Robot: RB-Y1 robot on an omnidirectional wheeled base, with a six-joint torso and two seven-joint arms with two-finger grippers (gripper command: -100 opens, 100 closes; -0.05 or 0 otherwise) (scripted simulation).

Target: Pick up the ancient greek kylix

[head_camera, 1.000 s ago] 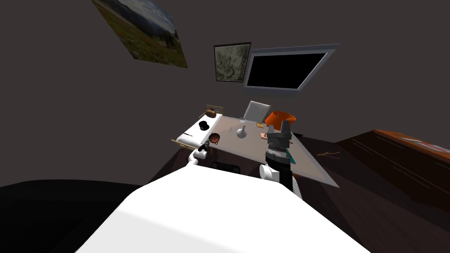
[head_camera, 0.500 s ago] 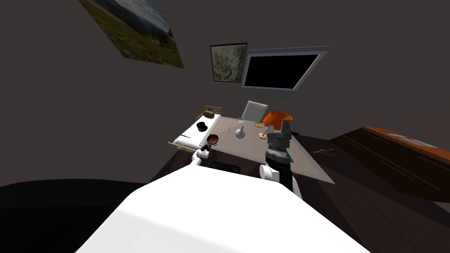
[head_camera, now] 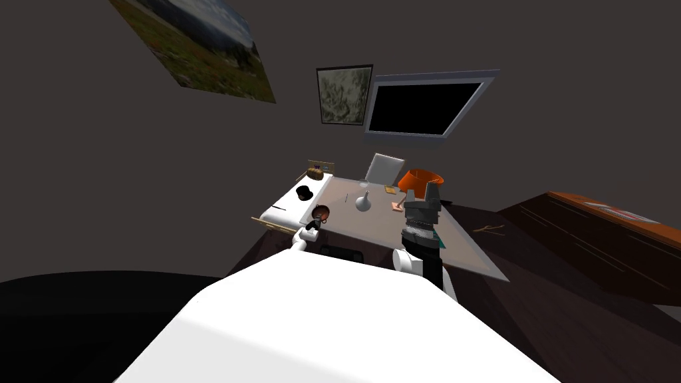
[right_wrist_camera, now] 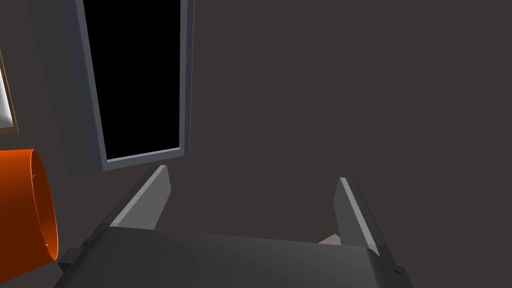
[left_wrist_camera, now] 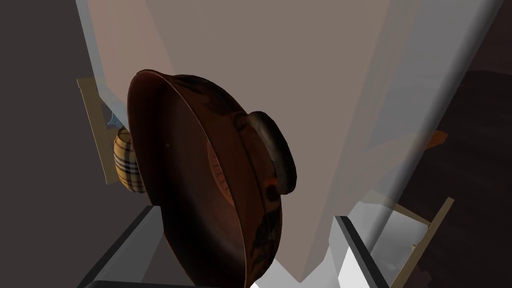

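Note:
The kylix [left_wrist_camera: 210, 165] is a dark brown shallow bowl with a loop handle, seen nearly edge-on. It sits between my left gripper's [left_wrist_camera: 245, 215] open fingers. Its rim is against one finger [left_wrist_camera: 145, 225], and a gap separates it from the other finger [left_wrist_camera: 350, 240]. In the head view the kylix [head_camera: 320, 213] is at the near left corner of the beige table [head_camera: 379, 229], just beyond my left gripper [head_camera: 312, 225]. My right gripper [head_camera: 423, 193] is raised over the table's right side, its fingers open [right_wrist_camera: 252, 175] and holding nothing.
A white vase [head_camera: 363, 201] stands mid-table and an orange shade [head_camera: 420, 179] at its far right. A white side surface [head_camera: 282, 206] holds a black item [head_camera: 304, 193]. A plaid round thing [head_camera: 316, 172] lies behind it. A dark wooden cabinet [head_camera: 598, 233] runs along the right.
My head camera has swung a little, shifting the whole scene. My left arm has moved slightly to the right at the kylix. The right arm has kept still.

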